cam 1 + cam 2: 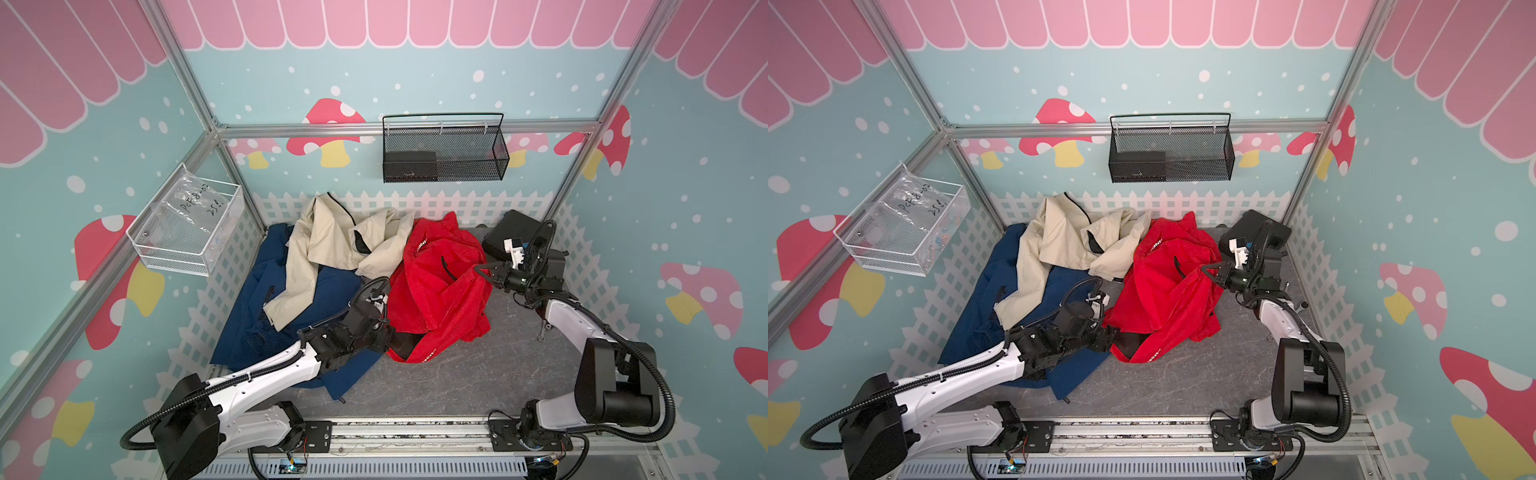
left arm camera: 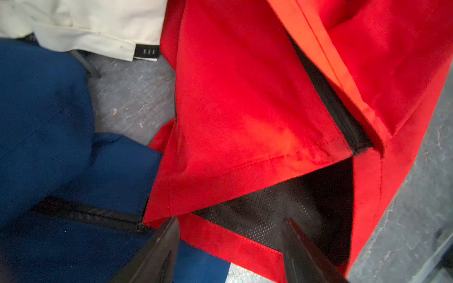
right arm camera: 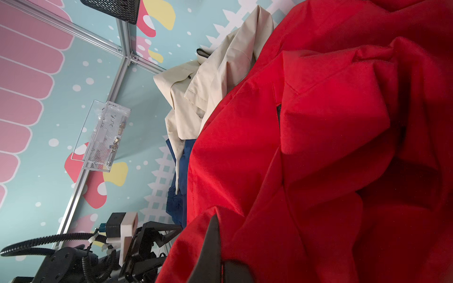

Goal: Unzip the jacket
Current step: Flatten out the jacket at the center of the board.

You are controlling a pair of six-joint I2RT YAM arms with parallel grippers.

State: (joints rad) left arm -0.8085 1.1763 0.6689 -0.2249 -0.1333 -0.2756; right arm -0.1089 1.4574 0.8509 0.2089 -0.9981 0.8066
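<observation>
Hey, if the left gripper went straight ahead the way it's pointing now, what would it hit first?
Most likely the red jacket: the open left gripper aims at its hem, with the black mesh lining showing just past it. Depth is hard to judge.

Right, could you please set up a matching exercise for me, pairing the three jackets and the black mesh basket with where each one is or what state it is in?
Things:
1. red jacket
2. beige jacket
3. blue jacket
4. black mesh basket

Places or states:
A. hangs on the back wall
B. lies lowest, partly under the beige one
C. pinched by the shut right gripper
D. draped over the blue one

Pairs: 1-C, 2-D, 3-B, 4-A
</observation>
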